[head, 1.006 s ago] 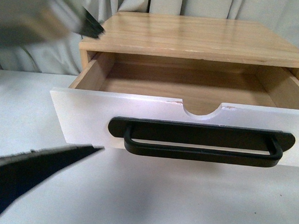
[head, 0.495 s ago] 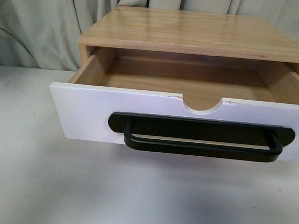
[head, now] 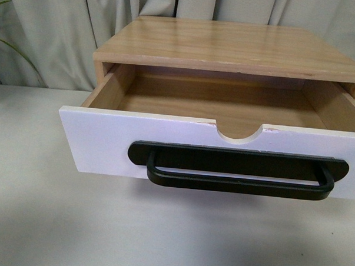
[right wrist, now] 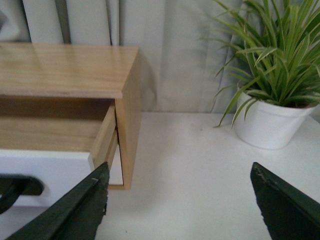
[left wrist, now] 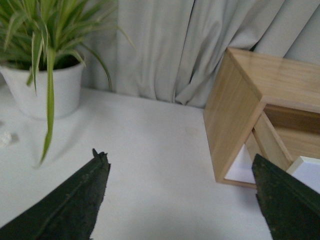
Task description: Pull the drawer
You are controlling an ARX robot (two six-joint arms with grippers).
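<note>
The drawer (head: 106, 143) stands pulled out of the wooden cabinet (head: 234, 44) at frame centre on the white tabletop (head: 38, 221), its black handle (head: 237, 171) unobstructed. The left end effector (left wrist: 180, 200) and right end effector (right wrist: 177, 200) both gape wide, holding nothing. A potted plant (left wrist: 42, 90) stands well apart on one side, another plant (right wrist: 270, 120) on the other; curtains (head: 58, 33) hang behind.

A staged tabletop test setup: a plain white table (left wrist: 160, 165), pale grey curtains (left wrist: 165, 45) as backdrop, potted spider plants (right wrist: 272, 75) flanking a small wooden drawer cabinet (head: 228, 44).
</note>
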